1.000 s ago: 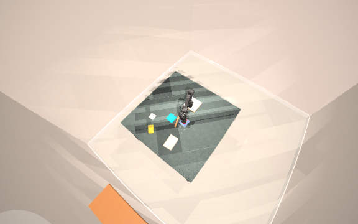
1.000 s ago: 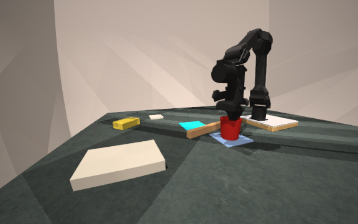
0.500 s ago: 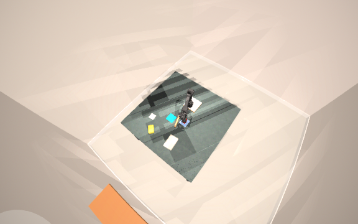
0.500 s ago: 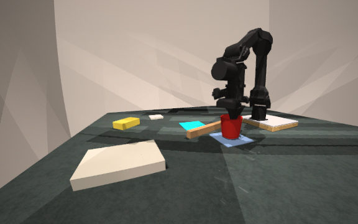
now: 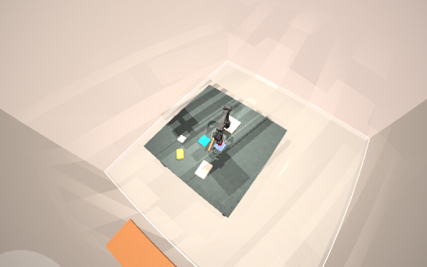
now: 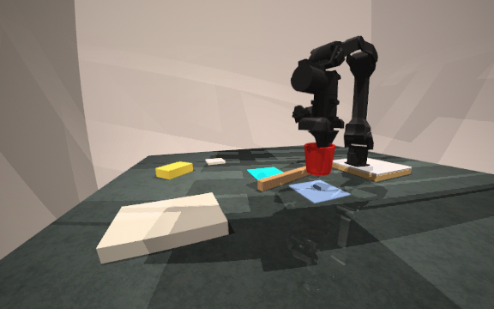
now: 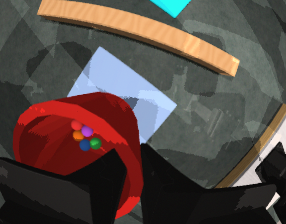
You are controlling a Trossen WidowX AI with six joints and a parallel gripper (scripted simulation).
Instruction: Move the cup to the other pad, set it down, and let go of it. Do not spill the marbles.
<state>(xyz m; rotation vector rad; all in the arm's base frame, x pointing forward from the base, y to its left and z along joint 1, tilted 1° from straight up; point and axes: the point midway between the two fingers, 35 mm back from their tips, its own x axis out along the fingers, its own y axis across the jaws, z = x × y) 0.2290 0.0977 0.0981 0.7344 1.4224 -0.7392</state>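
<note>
A red cup (image 6: 319,160) (image 7: 43,129) with several coloured marbles (image 7: 87,137) at its bottom hangs upright a little above the table. It is over the light blue pad (image 6: 329,195) (image 7: 121,83) (image 5: 221,147). My gripper (image 6: 324,143) (image 7: 134,148) (image 5: 218,140) is shut on the cup's rim, one finger inside and one outside. The cyan pad (image 6: 264,172) (image 5: 204,140) lies to the left. A wooden bar (image 6: 279,179) (image 7: 141,30) (image 5: 210,146) lies between the two pads.
A yellow block (image 6: 174,170) (image 5: 179,153) and a small white block (image 6: 215,161) (image 5: 181,139) lie far left. A cream slab (image 6: 165,225) (image 5: 203,169) lies near the front. The arm stands on a white base plate (image 6: 384,168) (image 5: 234,125).
</note>
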